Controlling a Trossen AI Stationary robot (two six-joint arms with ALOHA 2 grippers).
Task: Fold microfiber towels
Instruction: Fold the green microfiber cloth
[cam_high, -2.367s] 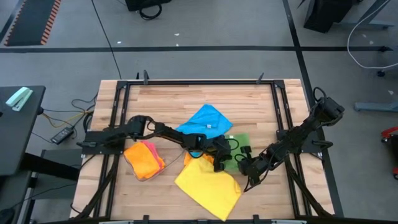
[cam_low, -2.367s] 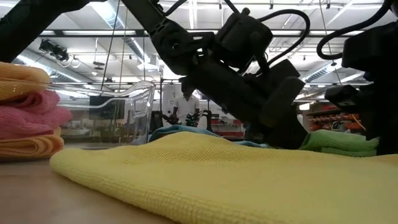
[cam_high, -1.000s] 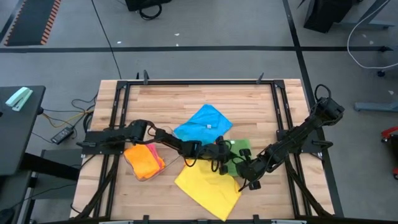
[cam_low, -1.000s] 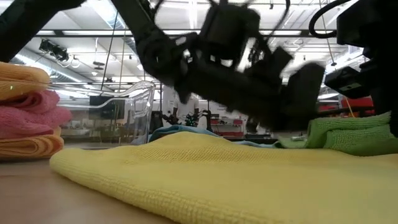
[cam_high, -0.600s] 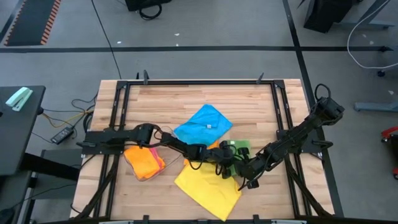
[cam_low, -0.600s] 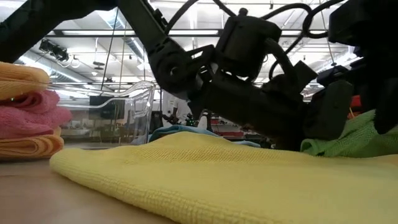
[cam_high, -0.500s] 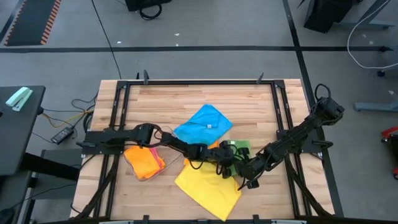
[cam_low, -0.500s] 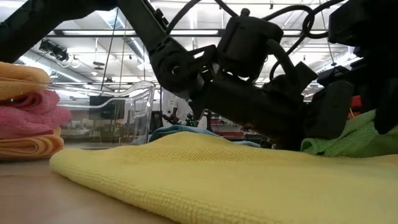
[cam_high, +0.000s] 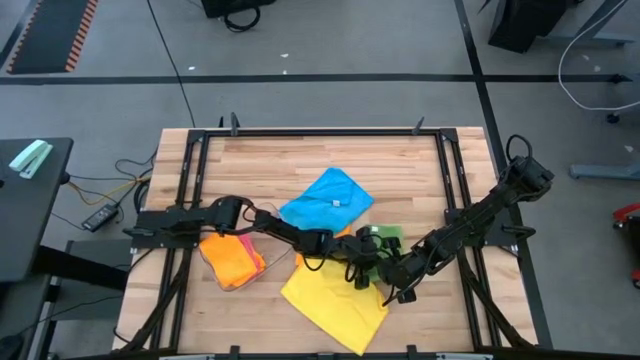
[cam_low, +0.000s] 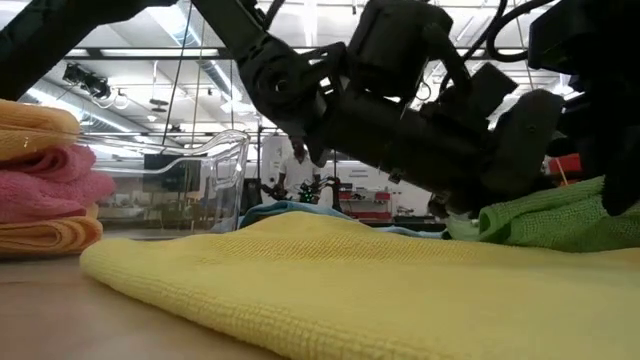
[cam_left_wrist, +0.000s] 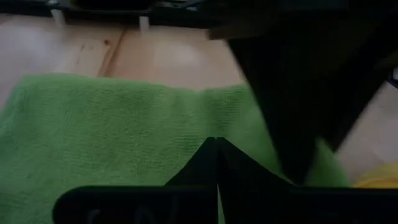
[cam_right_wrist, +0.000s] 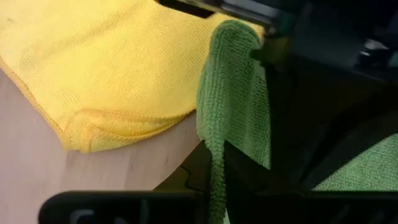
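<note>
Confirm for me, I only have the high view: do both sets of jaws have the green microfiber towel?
Observer: No. The right gripper has its jaws shut on a raised edge of the green microfiber towel, as the right wrist view shows.
Operator: And the left?
Observer: The left gripper has its jaws shut too, with the green cloth spread right in front of them; the left wrist view shows it.
Operator: Is the towel off the table?
Observer: Partly. In the low view its edge is lifted above the flat yellow microfiber towel.
Operator: Anything behind the stack?
Observer: A clear plastic tray stands beyond the folded orange and pink towels.
</note>
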